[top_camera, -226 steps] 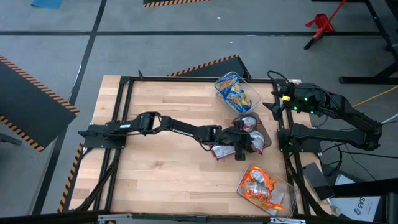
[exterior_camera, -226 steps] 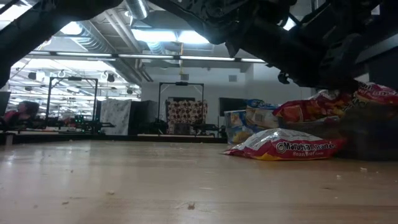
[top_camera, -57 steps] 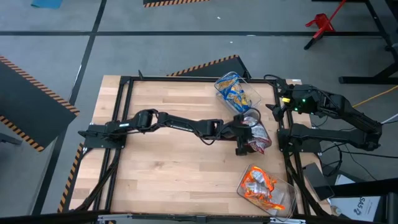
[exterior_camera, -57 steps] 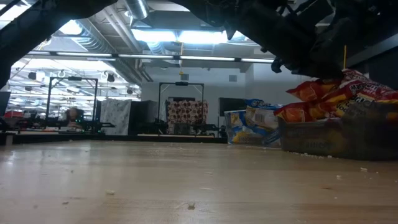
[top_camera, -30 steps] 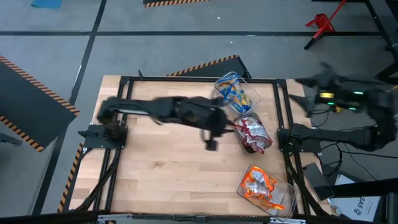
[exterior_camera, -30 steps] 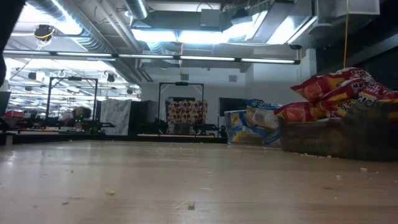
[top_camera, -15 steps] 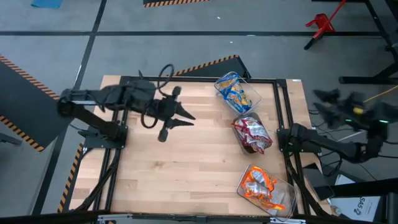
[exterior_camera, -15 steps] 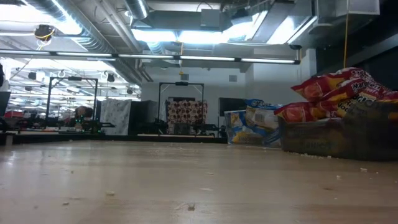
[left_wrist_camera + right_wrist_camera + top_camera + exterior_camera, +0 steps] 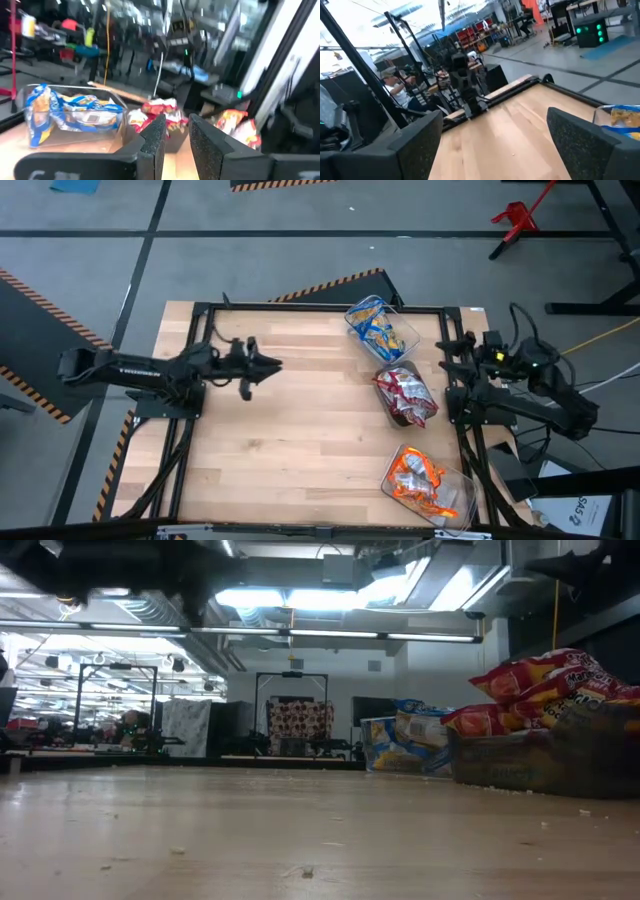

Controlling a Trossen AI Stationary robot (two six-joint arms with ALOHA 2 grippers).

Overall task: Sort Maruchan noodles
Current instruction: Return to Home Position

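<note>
Left arm has pulled right back from the tubs and now lies folded over the left edge of the bench (image 9: 280, 450). The left claw (image 9: 262, 366) points inward, narrow, just a slit between the fingers, with nothing in it. The right arm is tucked at the right edge too, and the right claw (image 9: 452, 348) is spread wide and empty.

Noodles all look binned along the right side:
- blue packets (image 9: 378, 328) in a clear tub near the far edge
- red packets (image 9: 405, 395) heaped in the dark tub (image 9: 560, 755) mid-edge
- orange packets (image 9: 415, 480) in a clear tub by the near right corner

I can't spot any loose ones on the wood.

So this is just the parking move, I reckon. To do it well, keep both claws high and away from that tall red heap. It looks easy to knock. Fold in smoothly and let the arms settle before stopping.
</note>
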